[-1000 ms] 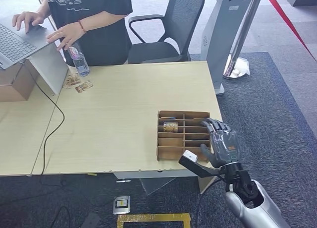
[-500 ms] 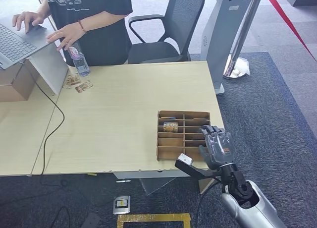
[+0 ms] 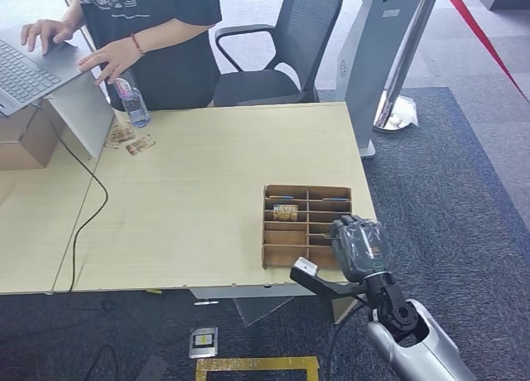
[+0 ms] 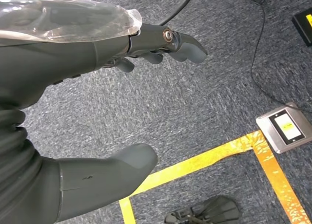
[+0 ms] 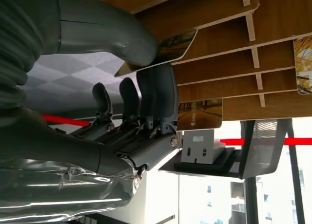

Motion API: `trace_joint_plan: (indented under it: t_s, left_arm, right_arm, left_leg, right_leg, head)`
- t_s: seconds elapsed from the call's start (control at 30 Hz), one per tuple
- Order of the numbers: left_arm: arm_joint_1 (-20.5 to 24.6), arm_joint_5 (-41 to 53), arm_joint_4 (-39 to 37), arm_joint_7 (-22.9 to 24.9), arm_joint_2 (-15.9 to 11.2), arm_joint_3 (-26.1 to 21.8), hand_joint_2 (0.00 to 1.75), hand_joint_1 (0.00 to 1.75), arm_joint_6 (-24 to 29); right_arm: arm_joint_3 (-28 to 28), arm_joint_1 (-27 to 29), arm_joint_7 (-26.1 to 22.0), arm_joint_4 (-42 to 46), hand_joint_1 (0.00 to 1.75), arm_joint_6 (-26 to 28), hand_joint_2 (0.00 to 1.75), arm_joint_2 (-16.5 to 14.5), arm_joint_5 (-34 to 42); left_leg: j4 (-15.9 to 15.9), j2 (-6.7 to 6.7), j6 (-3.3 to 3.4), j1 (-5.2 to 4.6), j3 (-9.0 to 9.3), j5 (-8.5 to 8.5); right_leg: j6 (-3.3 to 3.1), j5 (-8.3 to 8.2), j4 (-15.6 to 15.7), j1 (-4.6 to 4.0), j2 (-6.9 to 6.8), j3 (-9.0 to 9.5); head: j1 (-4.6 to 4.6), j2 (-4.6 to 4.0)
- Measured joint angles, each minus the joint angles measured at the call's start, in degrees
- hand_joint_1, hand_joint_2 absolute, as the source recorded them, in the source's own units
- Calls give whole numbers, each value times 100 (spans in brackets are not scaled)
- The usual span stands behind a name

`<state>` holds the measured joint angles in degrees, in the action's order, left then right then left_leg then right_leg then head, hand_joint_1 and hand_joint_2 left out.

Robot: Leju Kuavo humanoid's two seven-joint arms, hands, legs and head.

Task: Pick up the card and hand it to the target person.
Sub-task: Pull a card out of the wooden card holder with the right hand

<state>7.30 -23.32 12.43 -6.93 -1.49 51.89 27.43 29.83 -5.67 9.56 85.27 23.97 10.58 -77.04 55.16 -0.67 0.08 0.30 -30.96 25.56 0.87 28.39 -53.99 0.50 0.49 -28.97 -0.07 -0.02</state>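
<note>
A card [image 5: 173,46] sits pinched between the thumb and fingers [image 5: 158,95] of the right hand [image 3: 358,247], just at the front right slots of the wooden divider rack [image 3: 306,192] near the table [image 3: 206,166] edge. More cards rest in neighbouring slots. The left hand [image 4: 73,87] hangs released, holding nothing, over grey carpet with yellow tape [image 4: 206,158]; across the table a person [image 3: 150,33] types at a laptop [image 3: 31,70] beside a water bottle [image 3: 131,98].

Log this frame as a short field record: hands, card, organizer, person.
right hand: at the near right corner of the wooden organizer, thumb and fingers pinching a card
left hand: hanging over carpet, fingers apart, holding nothing
other cards: some in organizer slots
person: behind the table, hands on a laptop
handover: not yet done
</note>
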Motion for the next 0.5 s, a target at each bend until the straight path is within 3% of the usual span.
trace_joint_plan:
  t_s: [0.23, 0.5]
  left_arm:
    - [-2, -15, 0, 4, 9, 0, 175, 0, 1]
    - [-1, -4, 1, 4, 9, 1, 175, 0, -10]
  right_arm:
    - [21, -38, 62, -9, 159, -85, 175, -1, -160]
    - [10, -52, 72, 37, 161, -267, 175, -1, -189]
  left_leg:
    - [0, 0, 0, 0, 0, 0]
    - [0, 0, 0, 0, 2, 0]
  right_leg:
    - [0, 0, 0, 0, 0, 0]
    - [0, 0, 0, 0, 1, 0]
  head:
    - [0, 0]
    - [0, 0]
